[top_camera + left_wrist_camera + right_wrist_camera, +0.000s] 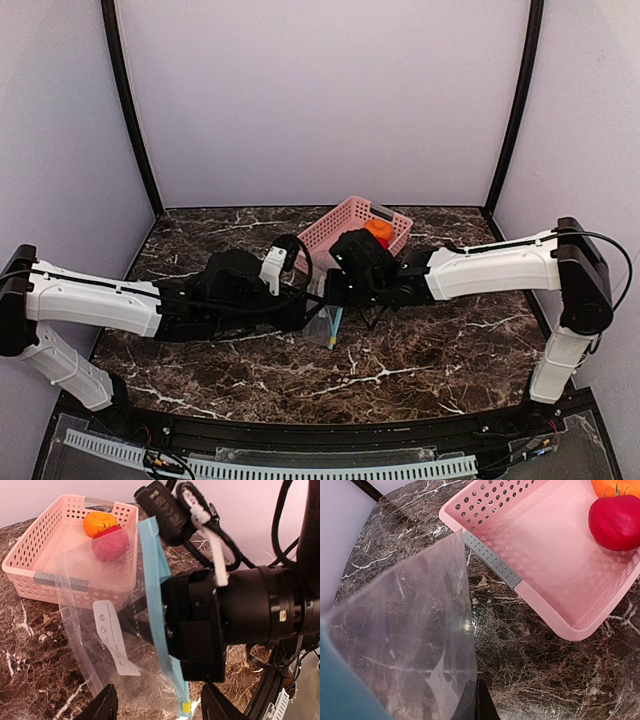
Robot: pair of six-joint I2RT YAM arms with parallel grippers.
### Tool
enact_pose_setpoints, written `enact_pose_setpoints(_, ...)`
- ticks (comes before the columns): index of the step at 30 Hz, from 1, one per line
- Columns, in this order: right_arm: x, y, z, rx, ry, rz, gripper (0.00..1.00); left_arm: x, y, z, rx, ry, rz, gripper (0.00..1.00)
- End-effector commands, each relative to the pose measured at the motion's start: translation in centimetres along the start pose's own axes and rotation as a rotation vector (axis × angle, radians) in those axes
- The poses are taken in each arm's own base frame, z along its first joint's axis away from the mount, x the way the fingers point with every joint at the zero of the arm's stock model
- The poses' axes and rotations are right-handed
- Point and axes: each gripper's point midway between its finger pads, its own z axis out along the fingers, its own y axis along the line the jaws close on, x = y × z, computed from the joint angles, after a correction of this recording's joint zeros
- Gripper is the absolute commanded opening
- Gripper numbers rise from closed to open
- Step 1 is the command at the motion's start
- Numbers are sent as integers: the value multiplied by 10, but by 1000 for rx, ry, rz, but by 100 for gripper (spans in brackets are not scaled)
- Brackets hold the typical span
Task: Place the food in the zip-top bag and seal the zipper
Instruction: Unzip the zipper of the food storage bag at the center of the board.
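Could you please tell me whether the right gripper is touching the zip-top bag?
Touching. The left wrist view shows the right gripper shut on the zip-top bag's teal zipper.

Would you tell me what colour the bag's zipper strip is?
The zipper is teal-blue; left wrist view.

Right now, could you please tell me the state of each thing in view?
Bag: empty, held upright.
Blue strip: gripped midway; sealed or not, I cannot tell.
Orange food: lying in the basket.
Red food: lying in the basket.
Basket: upright, holding both.
Left tool: open, holding nothing.
Right tool: shut on the blue strip.
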Motion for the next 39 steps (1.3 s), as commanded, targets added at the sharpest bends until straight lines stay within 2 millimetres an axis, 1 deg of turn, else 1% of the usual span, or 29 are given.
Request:
enact_pose_setpoints(1, -20, 17, -20, -49, -52, 13, 0, 10, 11, -7, -9, -30, -77, 57)
enact_pose_setpoints(4, -21, 19, -22, -58, -54, 19, 0, 16, 12, -5, -4, -14, -95, 59)
enact_pose_setpoints(8, -25, 23, -25, -74, -57, 27, 0, 19, 2, 4, 45, 0, -114, 63)
enact_pose_setpoints(13, -26, 24, -28, -83, -59, 41, 0, 14, -4, 12, 79, -30, -131, 72)
enact_pose_setpoints(16, -27, 26, -30, -90, -59, 44, 0, 11, -6, 16, 84, -42, -134, 75)
enact_pose_setpoints(17, -27, 27, -30, -93, -58, 45, 0, 13, -5, 18, 78, -38, -134, 75)
enact_pose_setpoints(20, -28, 27, -32, -99, -59, 50, 0, 11, 0, 22, 51, -53, -133, 76)
enact_pose_setpoints(23, -28, 28, -34, -108, -59, 56, 0, 12, 6, 26, 15, -57, -125, 79)
enact_pose_setpoints(26, -30, 30, -36, -118, -62, 58, 0, 11, 12, 28, -22, -70, -116, 79)
enact_pose_setpoints(31, -29, 29, -36, -118, -62, 58, 0, 8, 14, 30, -40, -84, -103, 80)
enact_pose_setpoints(36, -26, 27, -34, -113, -55, 56, 0, -2, -2, 33, 34, -104, -84, 81)
enact_pose_setpoints(39, -26, 26, -34, -112, -56, 57, 0, -3, -8, 33, 71, -114, -90, 81)
